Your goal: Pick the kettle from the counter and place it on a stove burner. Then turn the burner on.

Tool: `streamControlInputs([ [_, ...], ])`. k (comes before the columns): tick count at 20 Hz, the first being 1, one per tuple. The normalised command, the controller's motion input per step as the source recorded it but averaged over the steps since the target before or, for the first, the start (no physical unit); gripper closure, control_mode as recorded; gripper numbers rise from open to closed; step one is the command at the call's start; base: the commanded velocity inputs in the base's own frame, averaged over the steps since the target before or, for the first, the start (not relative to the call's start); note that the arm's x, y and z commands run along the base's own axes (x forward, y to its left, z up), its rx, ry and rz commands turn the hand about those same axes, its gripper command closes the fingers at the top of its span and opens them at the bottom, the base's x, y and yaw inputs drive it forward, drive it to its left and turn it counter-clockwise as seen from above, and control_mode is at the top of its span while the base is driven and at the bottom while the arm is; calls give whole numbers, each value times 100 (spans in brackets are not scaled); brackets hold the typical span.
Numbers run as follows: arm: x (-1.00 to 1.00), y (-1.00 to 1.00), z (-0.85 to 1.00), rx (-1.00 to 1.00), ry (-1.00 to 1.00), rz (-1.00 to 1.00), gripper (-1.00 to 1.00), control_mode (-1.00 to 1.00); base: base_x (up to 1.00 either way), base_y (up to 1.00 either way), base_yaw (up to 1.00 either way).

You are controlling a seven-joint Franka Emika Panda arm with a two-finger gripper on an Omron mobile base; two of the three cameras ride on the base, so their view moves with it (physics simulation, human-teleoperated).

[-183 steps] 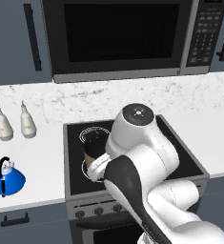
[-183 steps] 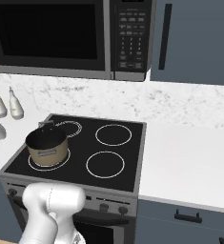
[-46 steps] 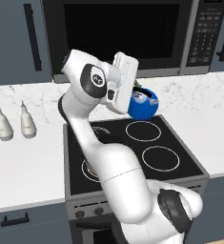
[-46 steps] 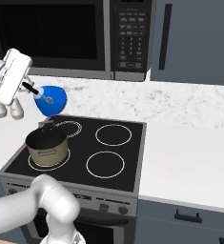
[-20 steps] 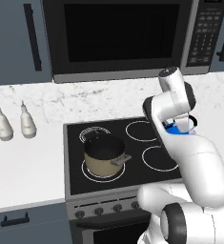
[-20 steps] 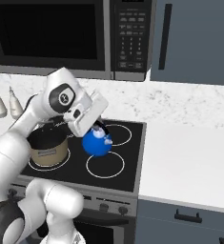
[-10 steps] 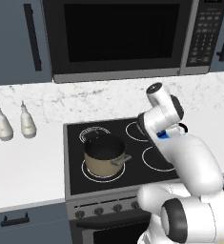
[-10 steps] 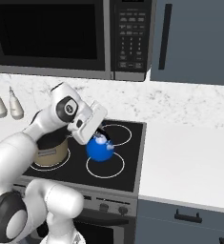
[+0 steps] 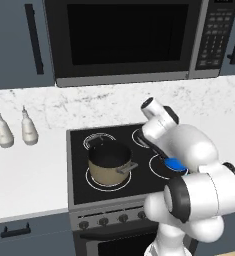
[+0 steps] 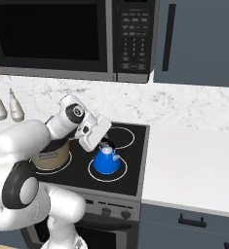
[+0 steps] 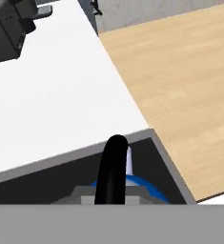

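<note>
A black microwave (image 9: 134, 37) hangs between grey-blue upper cabinets (image 10: 199, 41) with dark bar handles, above a veined white marble wall (image 9: 89, 107). Below it a black glass cooktop (image 10: 130, 165) sits in a plain white surface (image 10: 194, 170), with knobs along its grey front. Past the surface's edge lies a pale wooden floor (image 11: 185, 81).
</note>
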Motion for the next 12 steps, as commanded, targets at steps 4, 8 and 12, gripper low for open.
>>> streamControlInputs([
  [4, 3, 0, -63, -7, 32, 0, 100, -100, 0, 0, 0],
  [8, 0, 0, -30, 0, 11, 0, 100, -100, 0, 0, 0],
  [12, 0, 0, 7, 1, -18, -4, 100, -100, 0, 0, 0],
])
